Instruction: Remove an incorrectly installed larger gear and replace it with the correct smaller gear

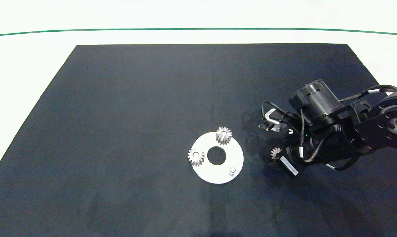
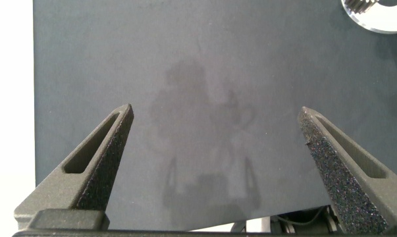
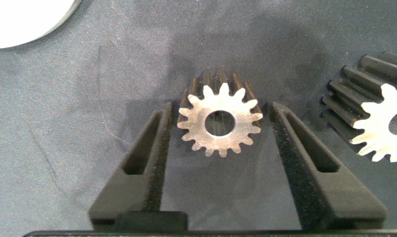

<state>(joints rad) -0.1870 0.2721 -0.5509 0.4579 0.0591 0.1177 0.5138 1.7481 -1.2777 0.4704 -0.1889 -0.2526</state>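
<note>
**Desk:** While the right arm reaches in over the black mat [image 1: 119,115], where is the smaller gear?

**Robot:** It lies flat on the mat, face up, between the two fingers of my right gripper [image 3: 221,108]. The smaller gear [image 3: 219,122] is well to the right of the white disc [image 1: 231,154] and clear of it.

**Desk:** Have you got hold of it?

**Robot:** No. My right fingers stand spread to either side of it. One pad [image 3: 164,155] is at the teeth, and a sliver of mat shows before the other. The gear is bracketed, not clamped.

**Desk:** And the disc itself?

**Robot:** Two gears sit on it: one at the far rim [image 1: 223,135] and one at the left rim [image 1: 196,156]. A bare peg [image 1: 232,170] stands at the near right. Another gear [image 3: 382,125] lies on the mat just beside my right gripper, only partly in my wrist view.

**Desk:** What about the left arm?

**Robot:** My left gripper [image 2: 214,115] hangs over bare mat, fingers wide apart and holding nothing.
</note>
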